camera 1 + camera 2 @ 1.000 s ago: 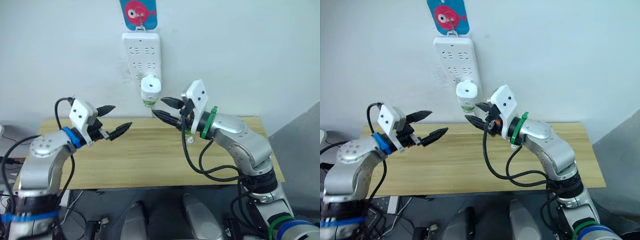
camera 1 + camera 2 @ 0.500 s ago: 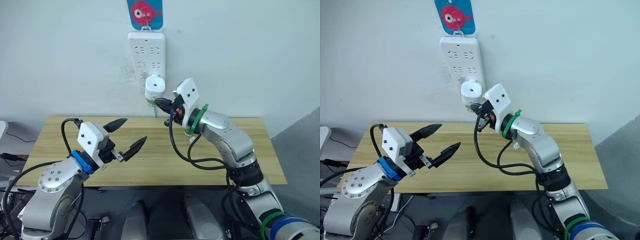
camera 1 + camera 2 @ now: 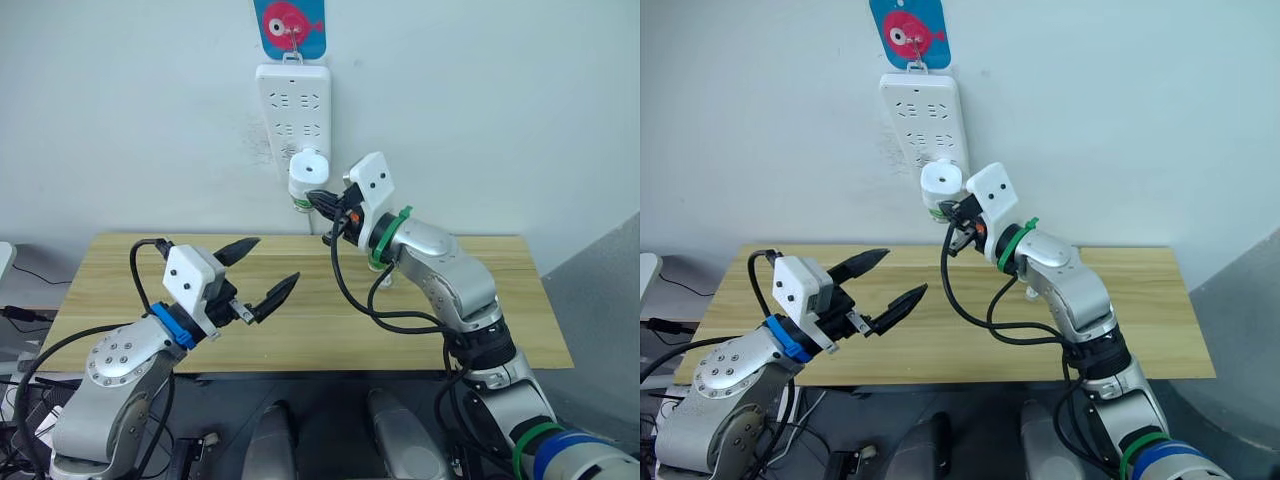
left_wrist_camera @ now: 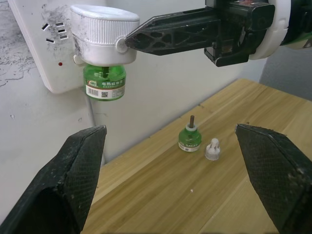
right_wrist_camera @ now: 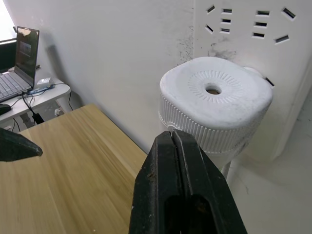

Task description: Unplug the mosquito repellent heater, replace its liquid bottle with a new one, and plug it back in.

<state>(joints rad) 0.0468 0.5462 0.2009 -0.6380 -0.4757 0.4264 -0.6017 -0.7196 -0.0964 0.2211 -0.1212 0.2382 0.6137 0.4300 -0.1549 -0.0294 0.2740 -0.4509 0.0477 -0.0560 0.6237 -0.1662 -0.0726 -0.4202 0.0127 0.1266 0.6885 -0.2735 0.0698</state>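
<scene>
Right tool (image 4: 127, 43) against heater (image 4: 103, 34)

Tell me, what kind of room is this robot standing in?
Probably an office or lab corner set up for testing. A plain wooden table stands against a bare white wall, a white power strip hangs from a fish-shaped hook, and a laptop sits on a side desk.
</scene>
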